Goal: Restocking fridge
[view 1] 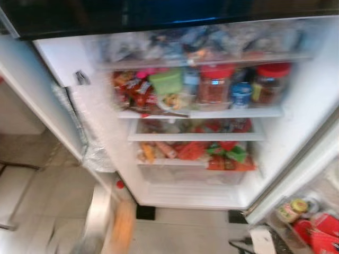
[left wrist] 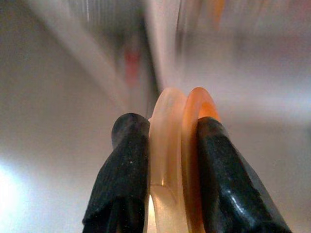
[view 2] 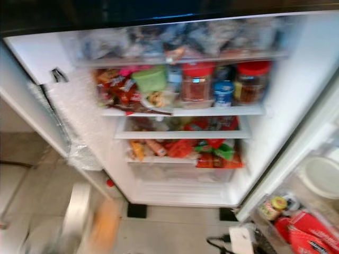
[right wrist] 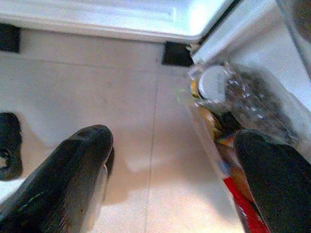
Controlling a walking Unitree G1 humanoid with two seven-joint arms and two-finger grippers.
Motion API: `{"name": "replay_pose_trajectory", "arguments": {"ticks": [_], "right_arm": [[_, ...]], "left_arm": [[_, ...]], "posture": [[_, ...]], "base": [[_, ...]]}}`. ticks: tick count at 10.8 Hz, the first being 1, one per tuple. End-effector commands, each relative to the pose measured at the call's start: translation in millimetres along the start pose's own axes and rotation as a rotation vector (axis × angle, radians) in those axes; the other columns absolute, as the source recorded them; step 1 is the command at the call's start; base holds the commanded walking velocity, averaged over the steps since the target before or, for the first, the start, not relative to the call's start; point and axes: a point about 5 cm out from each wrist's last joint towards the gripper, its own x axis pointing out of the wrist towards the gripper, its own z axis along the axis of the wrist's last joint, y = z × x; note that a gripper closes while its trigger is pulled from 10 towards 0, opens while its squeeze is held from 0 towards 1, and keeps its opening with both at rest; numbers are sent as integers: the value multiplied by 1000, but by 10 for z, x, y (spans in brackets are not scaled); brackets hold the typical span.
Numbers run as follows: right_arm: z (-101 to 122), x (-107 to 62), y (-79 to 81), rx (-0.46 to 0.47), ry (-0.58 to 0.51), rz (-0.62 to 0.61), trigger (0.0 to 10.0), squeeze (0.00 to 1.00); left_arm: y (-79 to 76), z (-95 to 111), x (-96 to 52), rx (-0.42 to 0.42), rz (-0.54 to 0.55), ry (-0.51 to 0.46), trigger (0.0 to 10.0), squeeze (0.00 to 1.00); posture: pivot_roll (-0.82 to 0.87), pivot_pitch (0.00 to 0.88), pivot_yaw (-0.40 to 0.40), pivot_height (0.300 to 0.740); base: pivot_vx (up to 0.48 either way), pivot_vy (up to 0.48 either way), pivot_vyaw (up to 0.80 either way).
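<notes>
Orange translucent item (left wrist: 187, 160) sits pinched between the left end effector (left wrist: 170, 165) fingers.

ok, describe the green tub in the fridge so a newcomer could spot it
Open fridge, second shelf down, the one with two red-lidded jars. The green tub sits left of them, above red snack packets; it is the only pale green, boxy container on that shelf.

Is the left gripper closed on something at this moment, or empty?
Closed on something. In the left wrist view the left gripper has both black fingers pressed against a translucent orange item; what the item is cannot be told.
</notes>
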Motion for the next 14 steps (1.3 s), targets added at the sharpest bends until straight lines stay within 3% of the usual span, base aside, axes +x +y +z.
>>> {"name": "replay_pose_trajectory", "arguments": {"ticks": [1, 2, 3, 4, 5, 6, 7, 8, 9, 13, 14], "right_arm": [[-132, -29, 2, 11, 41, 0, 10000, 0], [-147, -32, -2, 2, 47, 4, 10000, 0], [-158, -36, 0, 1, 50, 6, 10000, 0], [-166, -38, 2, 2, 50, 6, 10000, 0], [-171, -39, 5, 4, 51, 5, 10000, 0], [-174, -40, 8, 6, 52, 4, 10000, 0], [-174, -40, 9, 7, 53, 5, 10000, 0], [-175, -40, 7, 13, 52, 3, 10000, 0], [-171, -39, 2, 13, 52, 3, 10000, 0], [-157, -37, 6, 27, 42, 7, 10000, 0], [-159, -36, 10, 30, 47, 6, 10000, 0]], "left_arm": [[59, 110, 0, -14, 20, -83, 10000, 0], [-88, 440, 42, -52, -80, -260, 10000, 0], [-255, 604, 41, -10, -188, -337, 10000, 0], [-399, 628, 31, -12, -284, -334, 10000, 0], [-586, 647, -5, -263, -433, -319, 10000, 0], [-608, 655, -33, -607, -495, -301, 10000, 0], [-539, 617, -31, -713, -466, -294, 10000, 0], [-364, 472, -51, -948, -446, -282, 10000, 0], [-289, 411, -89, -1021, -447, -274, 10000, 0], [-343, 398, -112, -982, -527, -204, 10000, 0], [-370, 405, -115, -935, -548, -186, 10000, 0]], "posture": [[-116, 88, 94, 740], [-109, 95, 92, 740], [-111, 95, 95, 740], [-114, 98, 100, 740], [-115, 100, 103, 740], [-115, 100, 103, 740], [-117, 101, 103, 740], [-114, 102, 99, 740], [-112, 101, 97, 740], [-113, 99, 97, 740], [-112, 97, 99, 740]], "base": [[0, 0, 0], [0, 0, 0], [0, 0, 0], [0, 0, 0], [0, 0, 0], [0, 0, 0], [0, 0, 0], [0, 0, 0], [0, 0, 0], [0, 0, 0], [0, 0, 0]]}}
